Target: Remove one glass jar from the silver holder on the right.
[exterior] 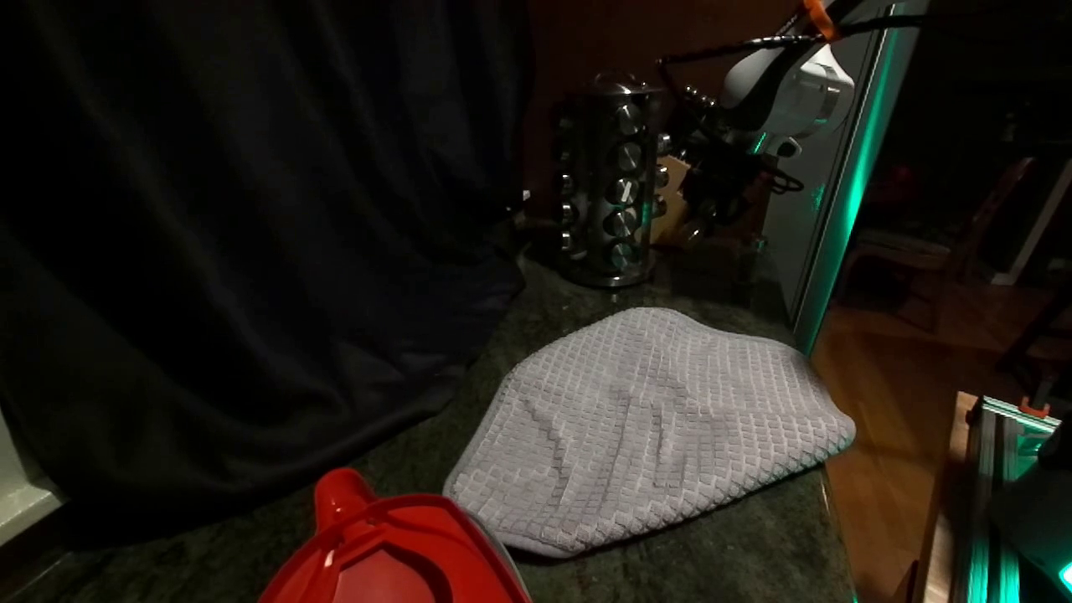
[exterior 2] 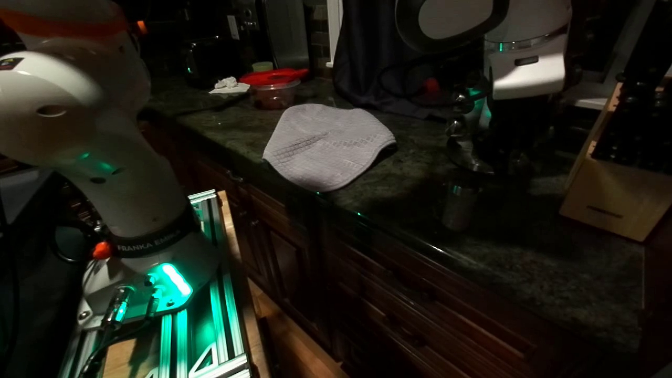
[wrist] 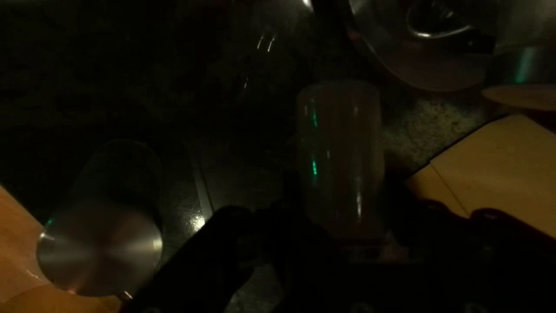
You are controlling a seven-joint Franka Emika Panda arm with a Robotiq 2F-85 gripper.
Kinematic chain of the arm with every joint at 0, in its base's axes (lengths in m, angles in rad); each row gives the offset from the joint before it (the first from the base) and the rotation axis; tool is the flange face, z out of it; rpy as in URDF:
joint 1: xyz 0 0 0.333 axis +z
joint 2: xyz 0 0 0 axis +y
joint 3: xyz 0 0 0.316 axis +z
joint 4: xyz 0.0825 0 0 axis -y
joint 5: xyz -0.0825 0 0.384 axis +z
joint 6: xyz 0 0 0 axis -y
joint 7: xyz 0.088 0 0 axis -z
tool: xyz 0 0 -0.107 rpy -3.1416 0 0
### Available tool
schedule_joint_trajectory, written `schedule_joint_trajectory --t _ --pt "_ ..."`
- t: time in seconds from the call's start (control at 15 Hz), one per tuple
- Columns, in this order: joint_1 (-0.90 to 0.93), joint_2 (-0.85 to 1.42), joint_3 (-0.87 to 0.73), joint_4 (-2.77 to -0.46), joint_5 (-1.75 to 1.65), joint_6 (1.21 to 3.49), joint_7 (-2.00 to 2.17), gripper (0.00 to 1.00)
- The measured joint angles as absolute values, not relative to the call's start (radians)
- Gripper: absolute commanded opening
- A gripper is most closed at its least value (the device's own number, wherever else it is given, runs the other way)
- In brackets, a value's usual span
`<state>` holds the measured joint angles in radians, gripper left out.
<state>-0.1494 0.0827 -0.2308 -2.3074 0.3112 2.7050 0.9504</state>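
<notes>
The silver holder [exterior: 605, 180] is a round rack with several silver-lidded jars, upright on the counter in an exterior view. It is mostly hidden behind the arm in an exterior view [exterior 2: 471, 157]; its round base shows in the wrist view [wrist: 428, 78]. My gripper [wrist: 341, 191] is dark, with a finger on each side of a glass jar [wrist: 341, 130], and looks shut on it. The jar is outside the holder, over the counter. Another glass jar with a silver lid [wrist: 100, 250] stands on the counter beside the gripper; it also shows in an exterior view [exterior 2: 460, 207].
A wooden knife block [exterior 2: 619, 194] stands close to the gripper, also in the wrist view [wrist: 499, 161]. A grey cloth [exterior: 653, 419] lies on the counter. A container with a red lid [exterior 2: 273, 79] is farther along. The counter's front edge [exterior 2: 420, 241] runs near the standing jar.
</notes>
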Motion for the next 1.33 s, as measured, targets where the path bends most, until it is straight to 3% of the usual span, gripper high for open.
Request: schedule_joint_trajectory --t 0.67,1.33 --pt "-0.134 -0.051 -0.173 -2.519 0.07 2.969 0.965 0.24" --pt "-0.292 -0.11 -0.064 -2.609 -0.609 3.062 1.283 0.24"
